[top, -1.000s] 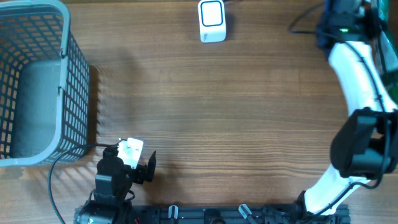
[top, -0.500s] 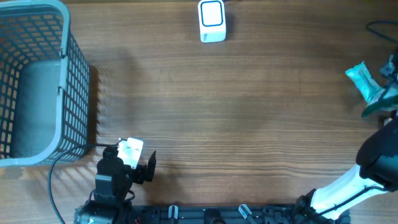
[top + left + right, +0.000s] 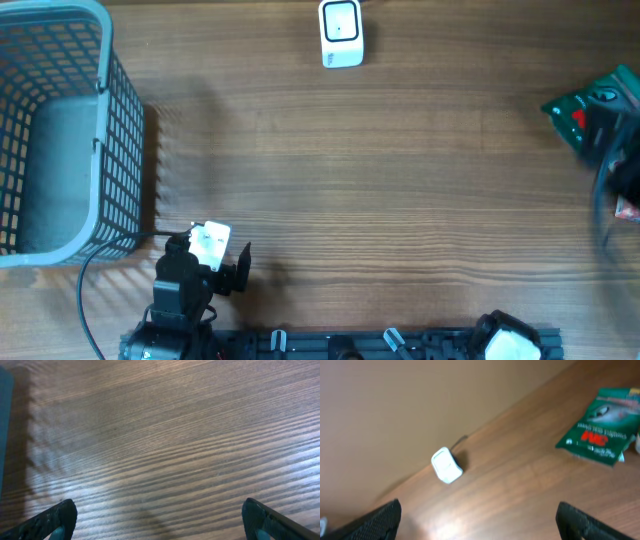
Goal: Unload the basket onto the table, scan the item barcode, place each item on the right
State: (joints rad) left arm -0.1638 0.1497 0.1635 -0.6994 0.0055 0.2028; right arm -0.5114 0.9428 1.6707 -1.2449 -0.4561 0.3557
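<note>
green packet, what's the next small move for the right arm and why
Probably lift the right gripper away from the green packet and go back to rest. The packet lies flat near the right edge of the table with nothing holding it. The gripper's jaws stand wide open and the scanner sits far off at the far edge; the packet has already been put down.

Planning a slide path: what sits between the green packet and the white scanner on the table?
Nothing: the overhead view shows only bare table between the green packet and the white scanner; the right wrist view agrees.
</note>
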